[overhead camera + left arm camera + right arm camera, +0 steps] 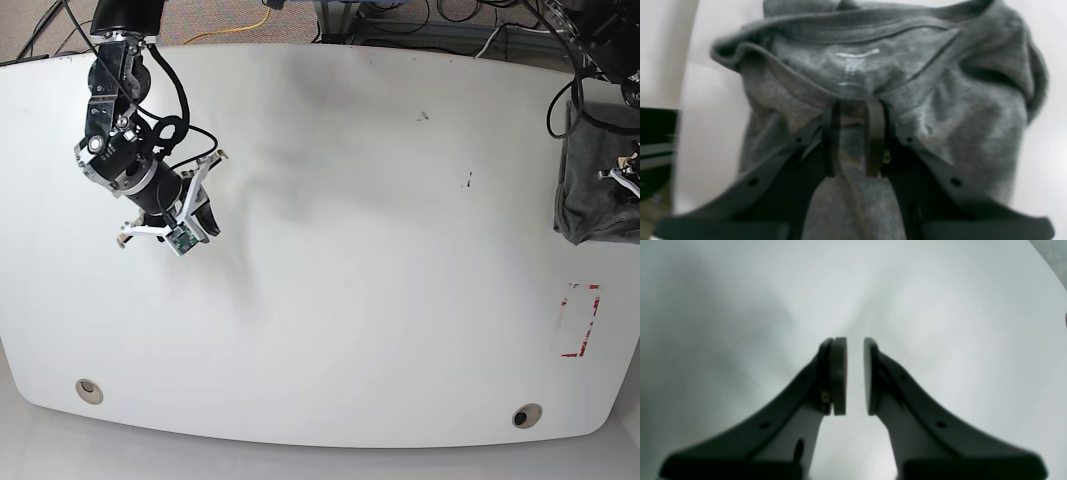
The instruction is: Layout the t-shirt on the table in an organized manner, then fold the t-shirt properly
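Table: one large glossy white table (330, 300) with rounded corners fills the base view. It has two round grommet holes, one near the front-left corner (89, 390) and one near the front-right (526, 415), one red tape rectangle (579, 320) by the right edge, and a couple of small dark scuffs (466, 182) towards the far right.

T-shirt: one dark heather-grey t-shirt (596, 195), folded into a compact, roughly rectangular bundle at the table's far right edge, just beyond the red tape. In the left wrist view the ribbed collar (853, 25) curls across the top and the cloth lies beneath the fingers.

Left gripper: the left gripper (853, 136) is slightly open over the t-shirt just below the neckline. A strip of grey cloth lies beneath the gap between the two pads, with the rest of the shirt behind and to either side of them.

Right gripper: the right gripper (855, 376) hangs over bare table at the far left of the base view, well apart from the t-shirt. Its pads (839, 376) stand slightly apart with a narrow gap and nothing between them.

Label: one pale printed neck mark (853, 66) sits inside the collar, too blurred to read.
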Robot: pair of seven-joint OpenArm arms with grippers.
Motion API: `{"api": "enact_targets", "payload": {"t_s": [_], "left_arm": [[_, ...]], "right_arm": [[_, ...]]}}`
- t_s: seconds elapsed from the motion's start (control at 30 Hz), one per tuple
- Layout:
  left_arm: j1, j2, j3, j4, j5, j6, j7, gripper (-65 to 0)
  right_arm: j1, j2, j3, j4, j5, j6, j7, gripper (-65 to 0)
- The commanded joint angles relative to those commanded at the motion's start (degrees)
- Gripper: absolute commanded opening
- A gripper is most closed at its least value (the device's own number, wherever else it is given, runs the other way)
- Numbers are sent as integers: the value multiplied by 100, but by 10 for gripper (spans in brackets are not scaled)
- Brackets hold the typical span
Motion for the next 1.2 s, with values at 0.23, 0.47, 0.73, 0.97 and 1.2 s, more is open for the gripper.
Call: {"api": "enact_targets", "payload": {"t_s": [0.23, 0.47, 0.73, 0.97, 1.2], "left_arm": [[545, 985, 0, 1820, 44, 0, 404, -536], [1248, 1978, 941, 2840, 747, 0, -659, -536], [1934, 2655, 1969, 2840, 1635, 743, -2637, -536], [2866, 2673, 3068, 2857, 2092, 1851, -3771, -536], [4167, 2673, 3385, 3262, 2251, 1921, -4079, -536]], "right_arm": [[-193, -123, -316, 44, -35, 0, 88, -569], [-633, -818, -774, -510, -1292, -101, 1538, -569], [-826, -1116, -782, -1591, -2374, -681, 3341, -569], [-1345, -730, -818, -2127, -2400, -2000, 4818, -569], [-2444, -633, -624, -1327, -2374, -2114, 4879, -566]]}}
